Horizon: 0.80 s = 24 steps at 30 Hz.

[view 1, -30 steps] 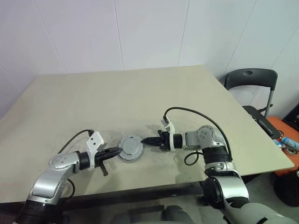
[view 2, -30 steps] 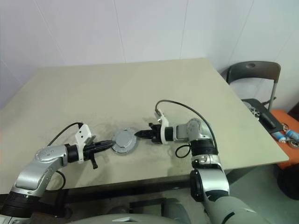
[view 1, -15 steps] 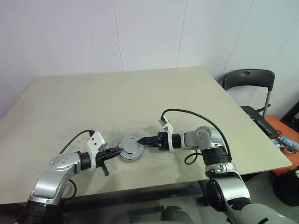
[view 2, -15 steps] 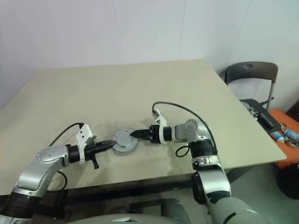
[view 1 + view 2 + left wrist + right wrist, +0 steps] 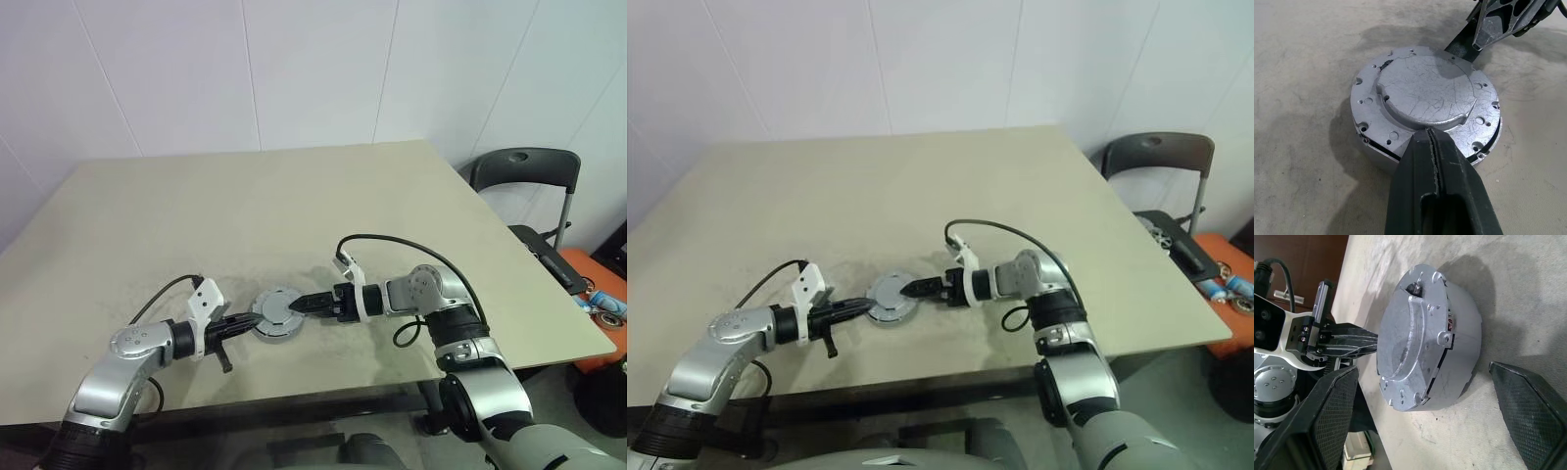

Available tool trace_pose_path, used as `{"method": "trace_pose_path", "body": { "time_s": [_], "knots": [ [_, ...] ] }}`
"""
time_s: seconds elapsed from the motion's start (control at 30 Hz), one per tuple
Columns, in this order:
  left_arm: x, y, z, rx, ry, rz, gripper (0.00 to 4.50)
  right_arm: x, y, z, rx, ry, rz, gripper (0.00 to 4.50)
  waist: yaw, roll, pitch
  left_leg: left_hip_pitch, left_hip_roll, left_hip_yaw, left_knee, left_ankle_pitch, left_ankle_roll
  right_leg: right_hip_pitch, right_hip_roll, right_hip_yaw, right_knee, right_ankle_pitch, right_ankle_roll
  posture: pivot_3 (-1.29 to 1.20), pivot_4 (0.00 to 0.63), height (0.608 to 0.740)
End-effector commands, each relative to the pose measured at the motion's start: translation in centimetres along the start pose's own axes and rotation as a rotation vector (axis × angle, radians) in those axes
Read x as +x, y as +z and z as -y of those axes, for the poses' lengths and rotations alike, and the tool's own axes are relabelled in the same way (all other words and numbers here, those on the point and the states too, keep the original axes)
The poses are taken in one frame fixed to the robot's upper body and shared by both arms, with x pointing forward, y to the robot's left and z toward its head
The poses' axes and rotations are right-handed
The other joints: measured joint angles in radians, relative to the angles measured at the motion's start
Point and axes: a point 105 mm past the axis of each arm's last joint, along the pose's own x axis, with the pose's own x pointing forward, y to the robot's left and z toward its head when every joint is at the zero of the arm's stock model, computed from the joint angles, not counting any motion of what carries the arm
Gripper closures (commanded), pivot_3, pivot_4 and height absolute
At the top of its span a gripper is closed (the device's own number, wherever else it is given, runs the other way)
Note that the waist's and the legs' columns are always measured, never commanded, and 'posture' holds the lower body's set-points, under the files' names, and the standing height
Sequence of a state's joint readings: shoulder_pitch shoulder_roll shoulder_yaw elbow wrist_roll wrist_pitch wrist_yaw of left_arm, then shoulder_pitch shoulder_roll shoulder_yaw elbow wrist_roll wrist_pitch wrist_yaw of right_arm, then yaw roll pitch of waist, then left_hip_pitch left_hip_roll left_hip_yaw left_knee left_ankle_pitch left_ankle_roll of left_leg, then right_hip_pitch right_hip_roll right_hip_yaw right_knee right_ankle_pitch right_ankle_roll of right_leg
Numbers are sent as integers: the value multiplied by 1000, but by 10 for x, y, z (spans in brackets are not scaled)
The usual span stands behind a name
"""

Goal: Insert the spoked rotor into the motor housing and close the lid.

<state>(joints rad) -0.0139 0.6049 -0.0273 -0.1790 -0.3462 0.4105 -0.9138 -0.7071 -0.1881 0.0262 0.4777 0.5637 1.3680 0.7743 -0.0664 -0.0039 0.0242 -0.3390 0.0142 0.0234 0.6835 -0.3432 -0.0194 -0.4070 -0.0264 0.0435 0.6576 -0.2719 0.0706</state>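
Between your two hands sits the motor housing (image 5: 277, 316) on the desk (image 5: 294, 206), its lid (image 5: 1426, 95) on top. Your left hand (image 5: 245, 321), fingers pressed together, touches its near edge; your right hand (image 5: 310, 305) stands spread wide, a finger (image 5: 1315, 421) on either side.

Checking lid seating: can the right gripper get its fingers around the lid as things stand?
Probably yes. The right gripper is open, one finger on each side of the lid atop the motor housing; the shut left gripper sits opposite.
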Motion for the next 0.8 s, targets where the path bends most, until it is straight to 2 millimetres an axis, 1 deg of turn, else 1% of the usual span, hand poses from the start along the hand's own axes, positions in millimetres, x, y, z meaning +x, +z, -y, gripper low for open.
{"method": "trace_pose_path", "body": {
  "time_s": [0.03,0.13,0.37,0.47,0.53,0.6,0.73,0.8],
  "knots": [
    [3,11,6,30,-30,28,4500,-5,-1,6,22,-29,-14,25,0,0,0,0,0,0,0,0,0,0,0,0,0,0,0,0,0,740],
    [2,10,7,28,-36,25,4500,-1,-5,3,43,-11,-28,25,0,0,0,0,0,0,0,0,0,0,0,0,-1,0,0,0,0,740],
    [-1,10,9,22,-37,20,4500,13,-5,-15,90,82,-27,25,-2,0,0,-1,0,0,-2,-1,2,0,-1,0,-4,0,0,0,0,740],
    [-2,9,9,22,-34,18,4500,16,-7,-15,91,75,-29,25,-3,1,0,-1,1,0,-3,-1,2,-1,-1,0,-4,0,0,0,0,740],
    [-3,10,8,25,-27,22,4500,14,-4,-13,59,48,-14,25,-3,1,0,-1,1,0,-3,-1,2,-1,-1,0,-4,0,0,0,0,740],
    [-5,15,7,30,-19,40,4500,7,2,-13,-10,22,11,25,-3,1,1,-1,1,0,-3,-1,2,-1,-1,0,-4,0,0,0,0,740],
    [-15,37,4,20,1,123,4500,-16,21,-24,-186,-4,60,25,2,1,3,-3,1,0,-3,-1,2,-2,-2,0,-5,0,0,0,0,740],
    [-25,49,5,15,3,159,4500,-28,29,-31,-342,-41,69,25,0,1,5,-5,0,0,-3,-1,2,-3,-2,0,-6,1,1,0,0,740]
  ]
}}
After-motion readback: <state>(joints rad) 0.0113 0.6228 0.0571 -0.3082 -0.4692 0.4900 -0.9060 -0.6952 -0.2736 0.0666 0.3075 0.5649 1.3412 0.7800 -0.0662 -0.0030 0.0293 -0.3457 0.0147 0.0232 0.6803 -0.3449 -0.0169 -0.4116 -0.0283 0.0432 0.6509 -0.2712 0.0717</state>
